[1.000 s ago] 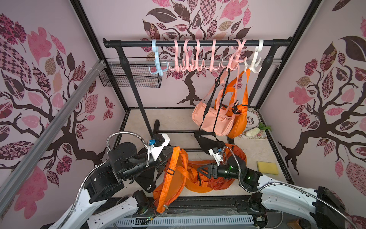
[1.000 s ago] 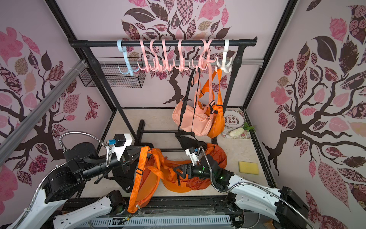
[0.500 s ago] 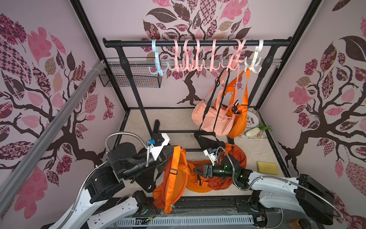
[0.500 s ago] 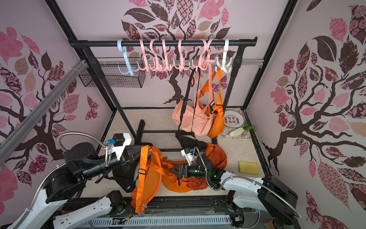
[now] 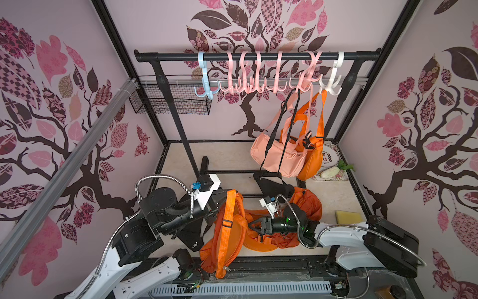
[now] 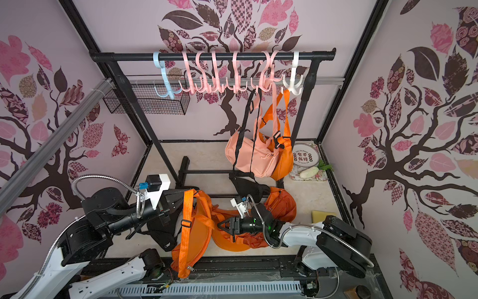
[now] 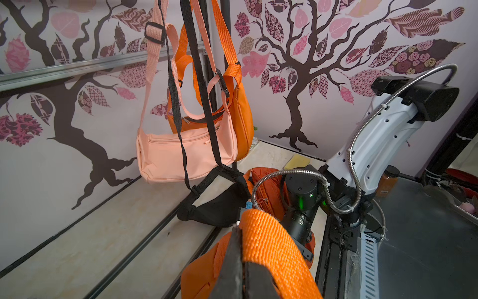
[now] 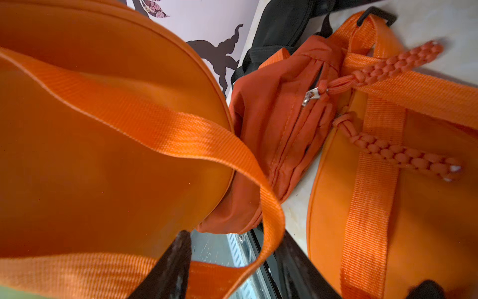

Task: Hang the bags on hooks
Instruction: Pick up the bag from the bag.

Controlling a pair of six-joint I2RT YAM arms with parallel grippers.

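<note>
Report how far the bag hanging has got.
Done: a pink fabric shoulder bag, an orange shoulder bag and a black pouch hang from hooks. In hand: the left gripper is shut on the orange webbing strap of a round orange bag; the right gripper, jaws open, straddles that strap. Left: loop it over a free pink plastic hook.

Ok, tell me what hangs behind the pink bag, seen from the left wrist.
An orange bag, hung by its strap. The pink bag covers most of its body; only its top edge and one end show.
</note>
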